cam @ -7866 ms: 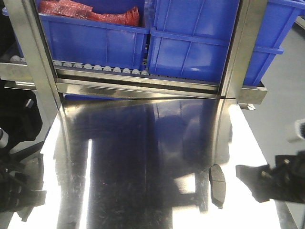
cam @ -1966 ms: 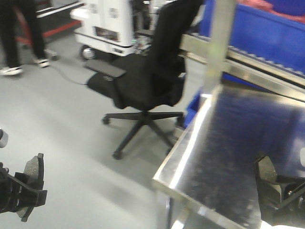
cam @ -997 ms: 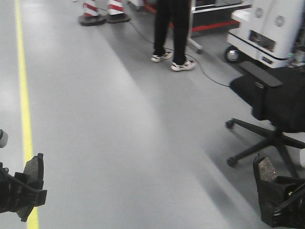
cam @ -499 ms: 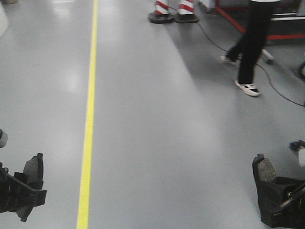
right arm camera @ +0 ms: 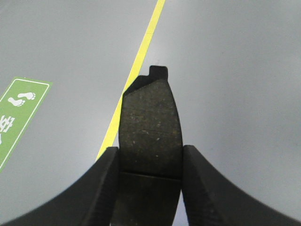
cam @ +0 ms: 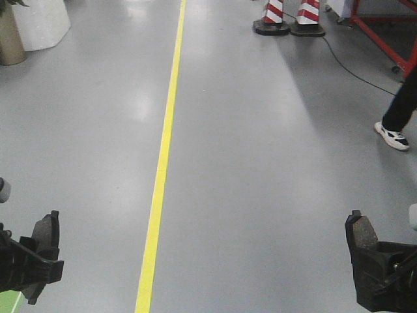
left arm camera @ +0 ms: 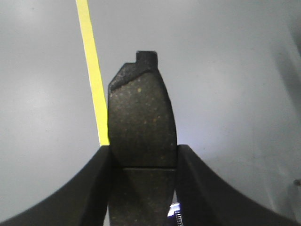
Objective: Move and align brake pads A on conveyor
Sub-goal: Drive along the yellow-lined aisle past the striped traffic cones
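left gripper (left arm camera: 143, 188) gripping a pad (left arm camera: 141, 127) tightly | right gripper (right arm camera: 148, 188) gripping another pad (right arm camera: 150, 127) | both hanging over floor (cam: 260, 163)

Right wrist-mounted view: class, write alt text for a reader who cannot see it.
A dark brake pad is clamped between the right gripper's two black fingers, above a grey floor with a yellow line and a green footprint sign.

Right end effector (right arm camera: 149, 188) clamps brake pad (right arm camera: 150, 125) upright (tab uppermost) above floor (right arm camera: 235, 70), yellow line (right arm camera: 141, 52)
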